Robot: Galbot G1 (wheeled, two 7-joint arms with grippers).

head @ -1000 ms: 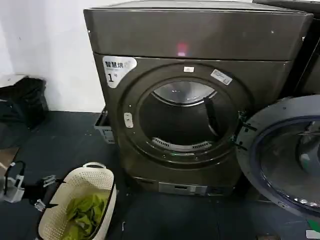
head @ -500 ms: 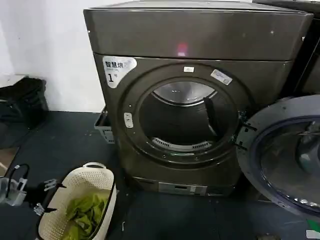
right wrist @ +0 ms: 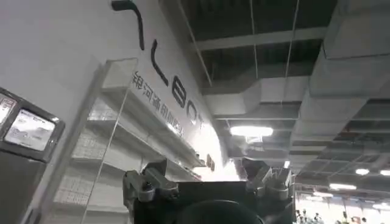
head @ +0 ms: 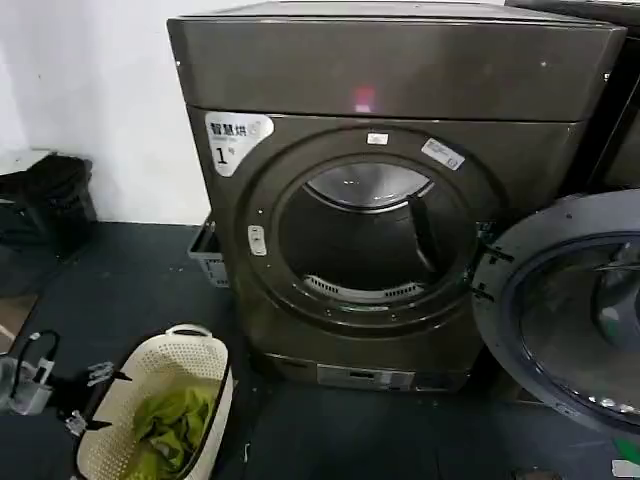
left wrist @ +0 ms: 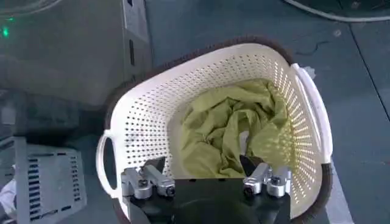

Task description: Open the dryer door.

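The dryer door [head: 497, 300] stands swung wide open to the right of the dark machine labelled "1" [head: 390, 70], its grey inner face and dark glass turned toward me. The round drum opening [head: 368, 240] is uncovered. My left gripper [head: 92, 398] hangs low at the left, well away from the door, above a white laundry basket [head: 165, 365]. In the left wrist view the left gripper [left wrist: 201, 161] is open over the green cloth [left wrist: 225, 128] in the basket [left wrist: 152, 97]. My right gripper [right wrist: 204, 163] is open, empty, and points up toward a ceiling.
A grey crate [head: 207, 255] sits against the dryer's left side. A black bag [head: 45, 205] lies by the white wall at far left. A second dark machine [head: 625, 130] stands to the right, behind the open door. Dark floor lies in front.
The left arm has drifted slightly down and to the left beside the basket. The dryer door has stayed open in the same place.
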